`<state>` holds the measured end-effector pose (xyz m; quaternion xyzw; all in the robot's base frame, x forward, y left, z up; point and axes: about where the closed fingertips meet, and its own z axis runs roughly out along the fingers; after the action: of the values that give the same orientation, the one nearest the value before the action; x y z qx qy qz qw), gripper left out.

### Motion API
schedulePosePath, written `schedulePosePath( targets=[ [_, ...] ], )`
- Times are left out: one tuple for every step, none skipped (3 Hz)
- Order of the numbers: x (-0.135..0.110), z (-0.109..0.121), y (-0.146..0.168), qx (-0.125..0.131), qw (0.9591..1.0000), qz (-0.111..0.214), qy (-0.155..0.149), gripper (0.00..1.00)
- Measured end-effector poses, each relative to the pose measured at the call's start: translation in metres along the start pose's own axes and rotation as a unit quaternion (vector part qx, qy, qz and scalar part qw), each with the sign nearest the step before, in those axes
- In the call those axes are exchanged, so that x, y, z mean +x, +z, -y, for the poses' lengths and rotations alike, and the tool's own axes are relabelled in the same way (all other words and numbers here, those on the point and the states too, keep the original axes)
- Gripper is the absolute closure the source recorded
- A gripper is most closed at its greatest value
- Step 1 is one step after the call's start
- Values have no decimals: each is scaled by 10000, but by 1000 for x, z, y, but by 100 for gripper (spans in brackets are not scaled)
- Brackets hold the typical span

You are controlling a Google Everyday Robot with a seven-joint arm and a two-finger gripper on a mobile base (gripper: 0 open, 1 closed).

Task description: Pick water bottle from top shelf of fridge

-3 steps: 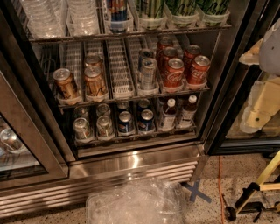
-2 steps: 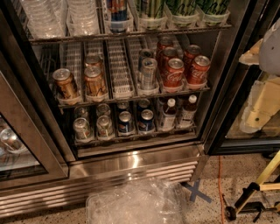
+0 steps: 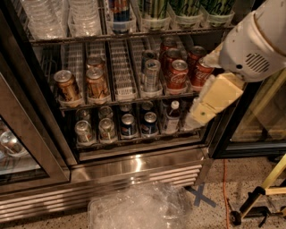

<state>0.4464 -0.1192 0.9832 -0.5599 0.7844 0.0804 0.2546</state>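
Water bottle [image 3: 119, 10]: we take the bottle with the blue, white and red label as our target. It stands in a clear lane tray at the front of the top shelf [image 3: 67, 41] of the fridge [image 3: 134, 164], and its cap is cut off by the upper edge of the view.
Neighbours: clear ribbed bottles [image 3: 82, 15] stand just left of the water bottle, and green-labelled containers [image 3: 154, 8] just right of it.
Long axis: upright, so we judge that a side-on grasp around the body suits it.
Gripper [image 3: 194, 120]: we read it as the tapered cream tip of the arm. It is well below and to the right of the water bottle, two racks down, beside the dark-liquid bottle [image 3: 171, 117]. It is fully open.
Direction: from the gripper, the water bottle lies up and to the left. The Coca-Cola cans [image 3: 178, 74] stand on the rack between them.
Arm: there is only one, and its white housing [image 3: 252, 42] sits far right of the water bottle and a little lower.
Next move, in our judgement: rise clear of the Coca-Cola cans, shift left, then go straight in at label height.
Risk: the close neighbours leave little room on either side of the water bottle.
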Motion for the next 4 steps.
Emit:
schedulePosePath(
  targets=[
    [-65, -24, 6, -220, 9950, 947, 219, 0],
    [-65, -24, 6, -216, 9951, 941, 214, 0],
    [-95, -38, 6, -195, 9898, 1394, 220, 0],
    [-149, -66, 6, -284, 9707, 2269, 734, 0]
  ],
)
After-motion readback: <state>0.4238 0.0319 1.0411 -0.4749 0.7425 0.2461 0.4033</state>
